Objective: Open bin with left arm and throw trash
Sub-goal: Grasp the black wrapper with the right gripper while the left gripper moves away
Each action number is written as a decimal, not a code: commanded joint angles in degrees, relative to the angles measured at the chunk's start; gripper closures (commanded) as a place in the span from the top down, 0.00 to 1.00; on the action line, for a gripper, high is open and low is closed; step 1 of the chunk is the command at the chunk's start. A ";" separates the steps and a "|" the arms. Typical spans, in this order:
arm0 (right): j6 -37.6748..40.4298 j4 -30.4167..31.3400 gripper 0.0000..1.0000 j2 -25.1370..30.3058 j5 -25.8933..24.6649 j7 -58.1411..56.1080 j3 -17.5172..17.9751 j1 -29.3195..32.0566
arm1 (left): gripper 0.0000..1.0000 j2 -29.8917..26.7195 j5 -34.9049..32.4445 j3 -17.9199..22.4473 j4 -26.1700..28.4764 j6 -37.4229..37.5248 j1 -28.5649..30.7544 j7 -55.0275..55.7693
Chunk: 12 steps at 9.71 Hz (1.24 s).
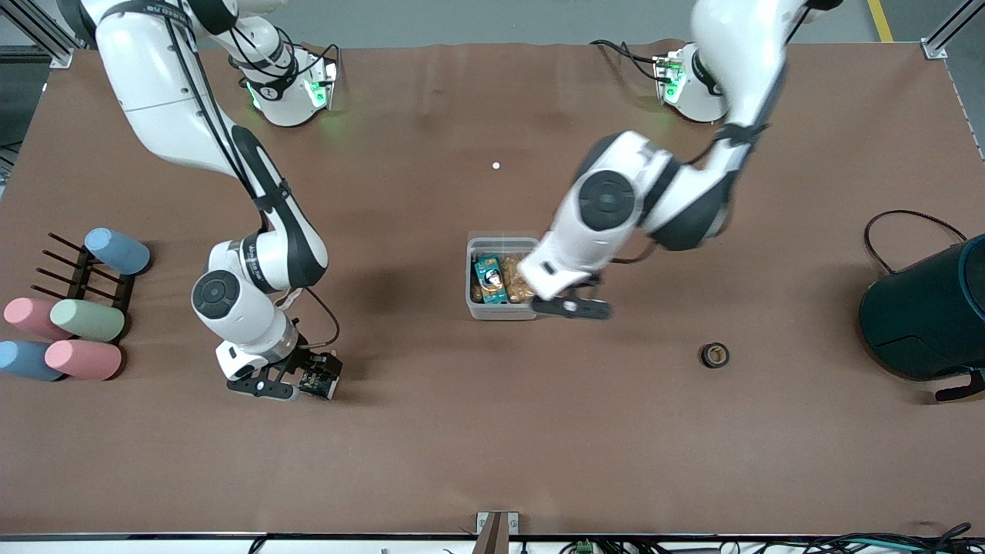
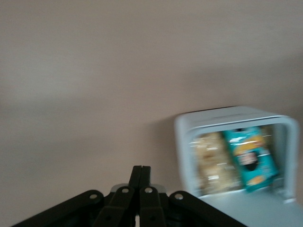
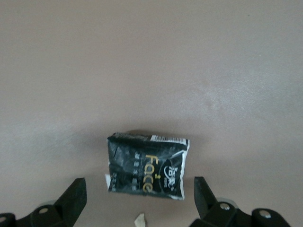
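- Nearest the front camera, our right end effector [image 1: 296,382] sits low at the black wrapper [image 3: 147,166], fingers [image 3: 71,201] spread wide on either side of it without touching.
- We see the black tape roll [image 1: 715,355] lying on the bench [image 1: 492,446], nearer the left arm's end.
- Our left end effector [image 2: 140,182] has its fingers pressed together, high up beside the grey box.
- We find the grey box open mid-bench, packets inside.

Both arms are shiny white with round black caps on the joints. Thin black cables run along them. Green lights glow on their bases. The fingers [image 3: 71,201] are black.
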State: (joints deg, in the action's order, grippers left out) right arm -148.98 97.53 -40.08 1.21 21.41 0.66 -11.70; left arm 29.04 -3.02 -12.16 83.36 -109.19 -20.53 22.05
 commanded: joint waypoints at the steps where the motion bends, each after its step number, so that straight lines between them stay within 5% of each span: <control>1: -1.22 -0.23 1.00 -1.14 0.28 1.78 -0.22 -0.25 | 0.23 2.06 -0.94 -0.32 2.15 0.38 8.36 -9.28; 2: -1.22 -0.76 1.00 -2.28 -0.24 3.27 -0.31 -0.69 | 0.79 4.08 -2.77 -0.32 2.68 -0.75 12.06 -13.75; 3: -1.31 -1.55 1.00 -3.07 -0.25 3.54 -0.92 -1.12 | 1.00 4.79 -6.79 -0.41 4.34 -3.72 14.88 -19.62; 4: -1.31 -2.16 0.99 -3.34 -0.25 3.63 -1.01 -1.30 | 1.00 4.89 -8.13 -0.32 8.27 -8.80 17.08 -21.07; 6: -0.79 -3.48 0.37 -3.52 -0.24 6.86 -1.01 -1.31 | 1.00 4.36 -14.34 -0.41 18.64 -24.60 22.09 -23.44; 8: -0.78 -3.75 0.02 -3.52 -0.16 8.81 -1.01 -1.30 | 1.00 5.58 -17.98 -0.41 22.63 -32.03 24.56 -23.63; 10: -0.61 -3.75 0.00 -3.26 -0.24 10.22 -1.01 -1.57 | 1.00 7.51 -17.99 -0.41 23.51 -35.91 25.71 -23.63; 12: 7.42 -4.97 0.00 -0.37 0.02 13.45 -0.58 -3.22 | 0.94 8.23 -18.08 -0.50 23.52 -37.15 26.25 -23.72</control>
State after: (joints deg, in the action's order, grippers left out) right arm -146.75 93.65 -42.81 1.17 31.59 0.26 -12.95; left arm 37.32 -19.98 -11.92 106.36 -145.11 4.76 -1.16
